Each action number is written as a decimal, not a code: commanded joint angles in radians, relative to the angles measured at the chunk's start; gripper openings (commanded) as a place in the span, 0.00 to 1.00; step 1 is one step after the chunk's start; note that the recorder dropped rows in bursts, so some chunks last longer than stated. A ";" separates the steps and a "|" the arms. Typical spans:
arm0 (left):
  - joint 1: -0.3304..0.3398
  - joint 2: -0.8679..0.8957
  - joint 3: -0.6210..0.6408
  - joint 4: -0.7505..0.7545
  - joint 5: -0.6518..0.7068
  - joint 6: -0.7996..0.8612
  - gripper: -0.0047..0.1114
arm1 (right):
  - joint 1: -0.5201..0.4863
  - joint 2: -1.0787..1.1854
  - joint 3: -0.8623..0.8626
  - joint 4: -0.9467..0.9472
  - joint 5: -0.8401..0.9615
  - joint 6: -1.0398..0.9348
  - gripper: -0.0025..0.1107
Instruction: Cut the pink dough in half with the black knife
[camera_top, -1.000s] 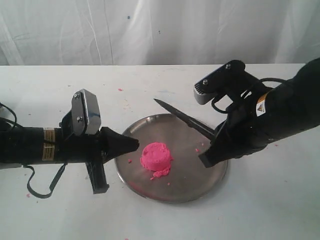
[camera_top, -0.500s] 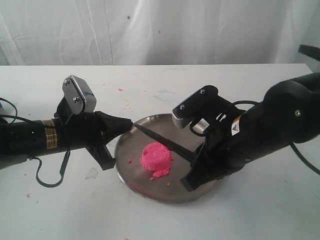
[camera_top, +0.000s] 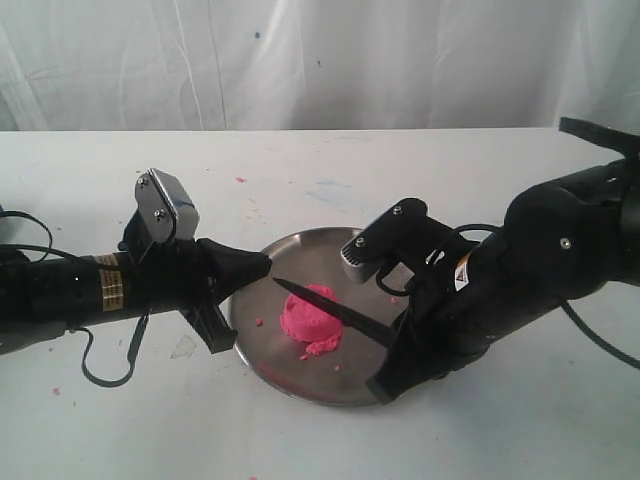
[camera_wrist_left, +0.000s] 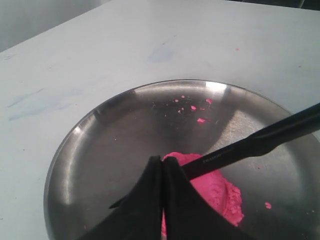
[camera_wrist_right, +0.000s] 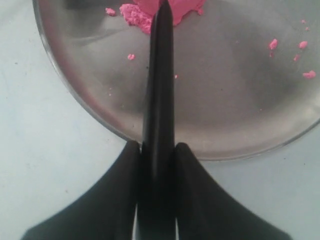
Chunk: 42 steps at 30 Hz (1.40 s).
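One rounded, grainy pink dough (camera_top: 308, 325) mound

Just ahead of the black knife (camera_top: 325, 305) tip we meet the left gripper (camera_top: 262, 265), fingers pressed together, over the rim of the steel plate (camera_top: 300, 248); nothing passes there. Directly under the blade sits the pink dough (camera_top: 308, 320), and we cannot tell whether they touch, so there is little room below. Behind the handle the right gripper (camera_top: 398, 338) clamps it, and its bulky arm blocks that whole side. On either flank of the blade we see bare plate, then open white table (camera_top: 400, 165), free for a pass.
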 joint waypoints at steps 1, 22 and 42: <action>-0.005 0.001 -0.003 -0.002 -0.025 0.001 0.04 | 0.000 0.003 0.005 -0.012 -0.027 -0.010 0.02; -0.005 0.002 -0.032 0.009 -0.034 -0.068 0.04 | 0.000 0.076 0.005 -0.028 -0.024 -0.010 0.02; -0.007 0.119 -0.042 -0.041 -0.103 -0.088 0.04 | 0.000 0.102 0.003 -0.022 -0.020 -0.010 0.02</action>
